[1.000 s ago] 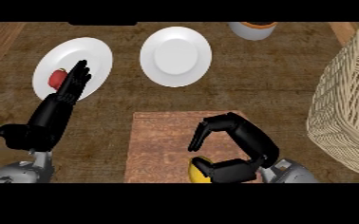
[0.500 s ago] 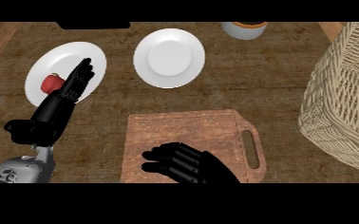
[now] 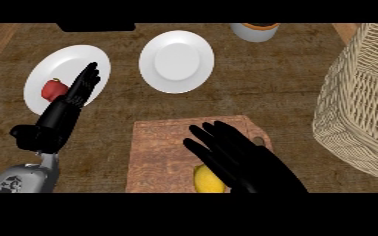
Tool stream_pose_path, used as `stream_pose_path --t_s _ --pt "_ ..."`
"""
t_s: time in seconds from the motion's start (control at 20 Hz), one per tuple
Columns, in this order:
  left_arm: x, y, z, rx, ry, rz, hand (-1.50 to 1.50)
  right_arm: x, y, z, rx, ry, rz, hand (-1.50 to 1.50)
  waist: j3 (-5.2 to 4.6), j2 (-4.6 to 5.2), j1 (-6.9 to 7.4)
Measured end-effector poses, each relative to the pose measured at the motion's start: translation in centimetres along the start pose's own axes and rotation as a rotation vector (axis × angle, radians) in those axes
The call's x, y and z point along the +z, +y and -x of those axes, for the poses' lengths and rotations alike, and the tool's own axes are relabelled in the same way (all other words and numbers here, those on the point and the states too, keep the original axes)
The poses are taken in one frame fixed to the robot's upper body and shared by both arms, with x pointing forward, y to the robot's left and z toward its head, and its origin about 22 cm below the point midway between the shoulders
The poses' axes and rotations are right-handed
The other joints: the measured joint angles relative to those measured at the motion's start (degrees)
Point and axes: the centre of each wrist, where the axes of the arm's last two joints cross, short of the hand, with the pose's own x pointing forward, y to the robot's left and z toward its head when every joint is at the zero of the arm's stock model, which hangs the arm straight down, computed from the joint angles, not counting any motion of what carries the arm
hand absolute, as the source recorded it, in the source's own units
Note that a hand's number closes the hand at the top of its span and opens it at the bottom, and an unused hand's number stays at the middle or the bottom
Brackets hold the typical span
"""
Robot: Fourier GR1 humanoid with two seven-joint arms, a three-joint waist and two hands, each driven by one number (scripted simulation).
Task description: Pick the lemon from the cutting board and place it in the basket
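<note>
Yellow lemon [image 3: 207, 179]: likely light, stiff, smooth, may roll; take it round the middle.
Right hand [image 3: 244, 162]: over it, fingers [image 3: 218, 142] spread, holding nothing.
Left hand [image 3: 65, 111]: open, resting.

A small red thing [image 3: 53, 90] is seen on the white plate [image 3: 57, 61] at upper left. A second plate [image 3: 177, 61] is set beside it, with a grey cup [image 3: 255, 32] at upper right.

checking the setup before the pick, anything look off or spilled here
Nothing stands out. The lemon lies on the cutting board, partly hidden under the open right hand; the basket stands at the right, nothing spilled.
</note>
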Motion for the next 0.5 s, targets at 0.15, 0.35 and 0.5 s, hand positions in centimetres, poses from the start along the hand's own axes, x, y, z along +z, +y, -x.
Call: stream_pose_path --t_s 0.15,0.35,0.5 --pt "-0.1 0.0 -0.1 -0.006 -0.007 0.005 0.00 0.9 -1.9 -0.9 0.069 0.057 -0.130 -1.50 0.03 0.21 0.57" --pt "-0.2 0.2 -0.1 -0.007 -0.011 0.013 0.00 2.2 -4.4 -2.4 0.094 0.105 -0.258 -1.50 0.11 0.45 1.14" --pt "-0.6 -0.4 0.1 -0.004 -0.012 0.022 0.00 2.9 -6.4 -2.8 0.067 0.095 -0.293 -1.50 0.18 0.61 1.41"
